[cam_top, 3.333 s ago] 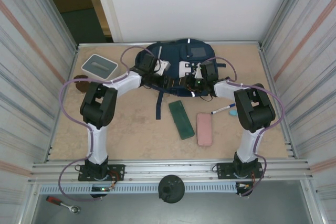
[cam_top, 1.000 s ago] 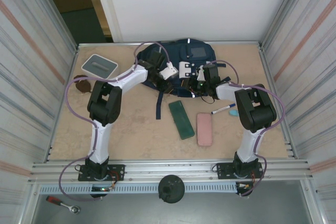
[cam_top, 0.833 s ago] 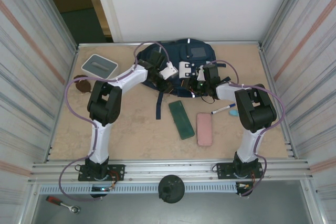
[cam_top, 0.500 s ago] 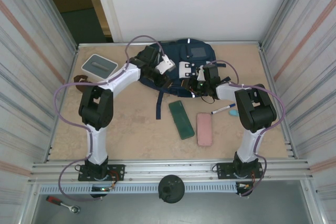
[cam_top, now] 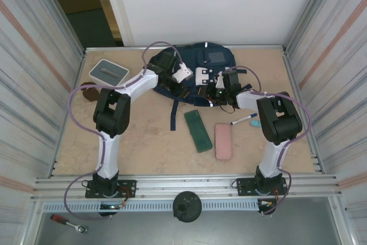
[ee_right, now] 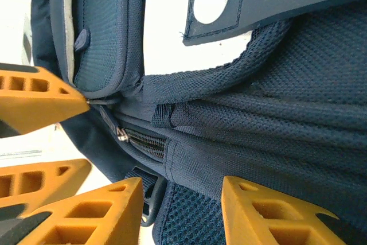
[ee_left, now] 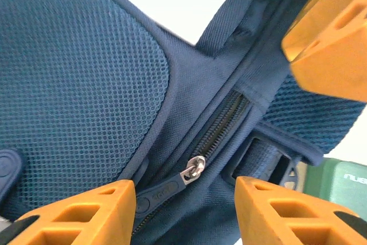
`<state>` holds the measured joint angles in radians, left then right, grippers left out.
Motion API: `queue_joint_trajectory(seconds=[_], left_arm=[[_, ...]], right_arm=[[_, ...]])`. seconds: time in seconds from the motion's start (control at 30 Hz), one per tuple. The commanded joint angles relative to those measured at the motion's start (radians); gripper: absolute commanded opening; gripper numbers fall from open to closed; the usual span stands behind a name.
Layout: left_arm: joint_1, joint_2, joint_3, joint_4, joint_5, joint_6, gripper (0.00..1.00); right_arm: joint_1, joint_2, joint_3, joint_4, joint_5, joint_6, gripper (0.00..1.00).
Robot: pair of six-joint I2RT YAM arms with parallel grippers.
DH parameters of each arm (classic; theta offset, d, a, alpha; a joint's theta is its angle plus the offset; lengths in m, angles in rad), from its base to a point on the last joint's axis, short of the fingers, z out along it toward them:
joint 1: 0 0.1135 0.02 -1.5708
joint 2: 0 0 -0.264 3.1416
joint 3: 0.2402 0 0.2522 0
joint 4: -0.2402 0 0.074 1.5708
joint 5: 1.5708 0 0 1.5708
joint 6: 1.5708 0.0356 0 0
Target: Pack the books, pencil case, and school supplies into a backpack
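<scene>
The navy backpack [cam_top: 209, 60] lies flat at the back of the table, and both grippers hover over its near edge. My left gripper [cam_top: 184, 76] is open; in the left wrist view its orange fingers [ee_left: 86, 213] straddle the metal zipper pull [ee_left: 195, 170] and its blue tab without touching. My right gripper [cam_top: 202, 93] is open too, right gripper [ee_right: 180, 199] over the fabric beside the closed zipper [ee_right: 143, 143]. A white marker with a blue cap [cam_top: 243, 120] lies at the right. A green pencil case [cam_top: 198, 131] and a pink case [cam_top: 223, 140] lie mid-table. The books are out of view.
A white-and-grey square box [cam_top: 109, 72] stands at the back left, with a brown object [cam_top: 89, 92] in front of it. A small teal item [cam_top: 256, 123] lies beside the marker. A backpack strap [cam_top: 174, 113] trails toward the green case. Metal walls close both sides.
The left arm has swung its elbow about and its gripper has turned in place over the backpack's near edge. The right arm has barely moved.
</scene>
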<state>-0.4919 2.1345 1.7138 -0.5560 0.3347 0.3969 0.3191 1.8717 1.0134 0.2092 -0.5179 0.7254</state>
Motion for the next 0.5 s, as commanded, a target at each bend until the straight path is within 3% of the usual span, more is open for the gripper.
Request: queue_joint_trajectory(seconds=[0.0, 0.3, 0.47], left_arm=[[-0.011, 0.035, 0.034, -0.043, -0.043, 0.024, 0.49], [-0.05, 0.052, 0.017, -0.091, -0.086, 0.074, 0.48], [-0.047, 0.005, -0.009, -0.093, -0.04, 0.059, 0.41]], right_arm=[[-0.018, 0.027, -0.003, -0.073, 0.019, -0.01, 0.4], [-0.02, 0.03, -0.006, -0.074, 0.016, -0.012, 0.4], [-0.021, 0.036, -0.01, -0.067, 0.014, -0.011, 0.4]])
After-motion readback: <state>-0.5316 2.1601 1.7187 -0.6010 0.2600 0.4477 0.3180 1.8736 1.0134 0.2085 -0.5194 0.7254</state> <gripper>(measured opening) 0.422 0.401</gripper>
